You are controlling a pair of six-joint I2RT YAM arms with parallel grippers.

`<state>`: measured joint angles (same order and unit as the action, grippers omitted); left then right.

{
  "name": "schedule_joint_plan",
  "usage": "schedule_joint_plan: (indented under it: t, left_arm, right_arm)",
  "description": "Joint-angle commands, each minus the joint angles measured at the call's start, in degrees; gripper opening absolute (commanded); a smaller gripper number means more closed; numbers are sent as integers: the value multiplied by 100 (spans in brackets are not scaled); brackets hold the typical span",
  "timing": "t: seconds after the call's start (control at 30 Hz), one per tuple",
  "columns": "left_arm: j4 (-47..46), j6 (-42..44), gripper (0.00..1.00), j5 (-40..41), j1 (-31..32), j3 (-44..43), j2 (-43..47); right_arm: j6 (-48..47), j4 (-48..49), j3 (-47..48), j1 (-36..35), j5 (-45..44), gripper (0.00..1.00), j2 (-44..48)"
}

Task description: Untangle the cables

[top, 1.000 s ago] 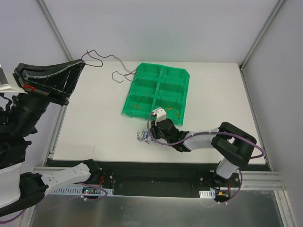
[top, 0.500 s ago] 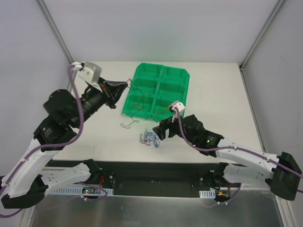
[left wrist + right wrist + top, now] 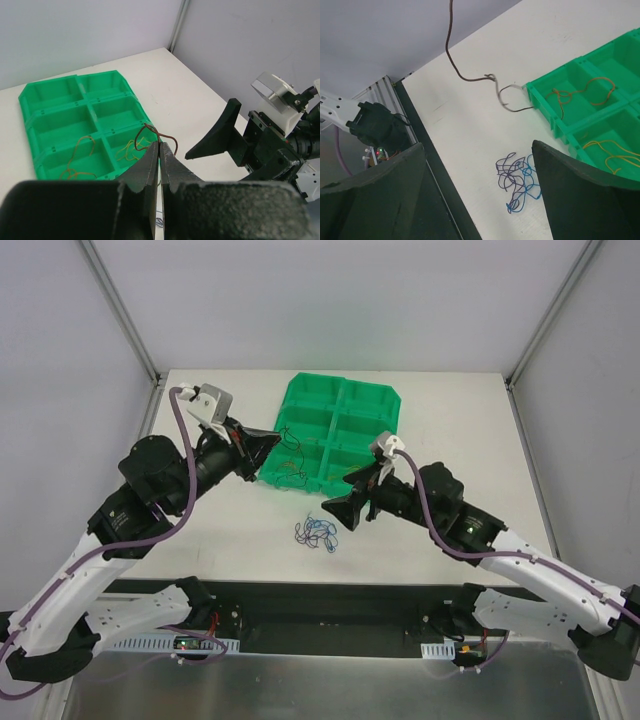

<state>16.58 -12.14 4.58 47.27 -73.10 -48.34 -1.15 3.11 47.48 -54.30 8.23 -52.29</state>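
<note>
White arms (image 3: 62, 590); purple wiring (image 3: 181, 415); black fingers (image 3: 145, 172)

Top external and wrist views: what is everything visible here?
table: one, white, under everything
tray: one, green, six compartments, on the table
orange wires: count unclear, in a near tray compartment
yellow wires: count unclear, in the neighbouring compartment
tangle: one, blue and purple, on the table before the tray
brown wire: one, hanging at the tray's near-left corner
left gripper: black, shut on the brown wire
right gripper: black, open, near the tangle

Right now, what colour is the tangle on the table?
The tangle is blue and purple, clearest in the right wrist view.
</note>
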Motion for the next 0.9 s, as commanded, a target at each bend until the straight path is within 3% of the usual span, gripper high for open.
schedule_joint_plan:
  t: [0.0, 0.27, 0.6, 0.67, 0.87]
  left_arm:
    - [-322, -236, 0, -229, 2, 138, 87]
    - [-577, -903, 0, -1283, -858, 551, 202]
    - [-621, -939, 0, -1504, -912, 674, 263]
    - [-638, -930, 0, -1495, -912, 683, 255]
    - [-638, -729, 0, -1153, -921, 771, 377]
  right_arm:
    - [-149, 198, 437, 16, 152, 90, -211]
    - [-8, 918, 727, 8, 636, 91, -870]
    - [97, 1455, 1052, 8, 522, 86, -1537]
    - [97, 1490, 1149, 8, 635, 79, -1678]
    - [387, 1578, 1035, 8, 724, 35, -1662]
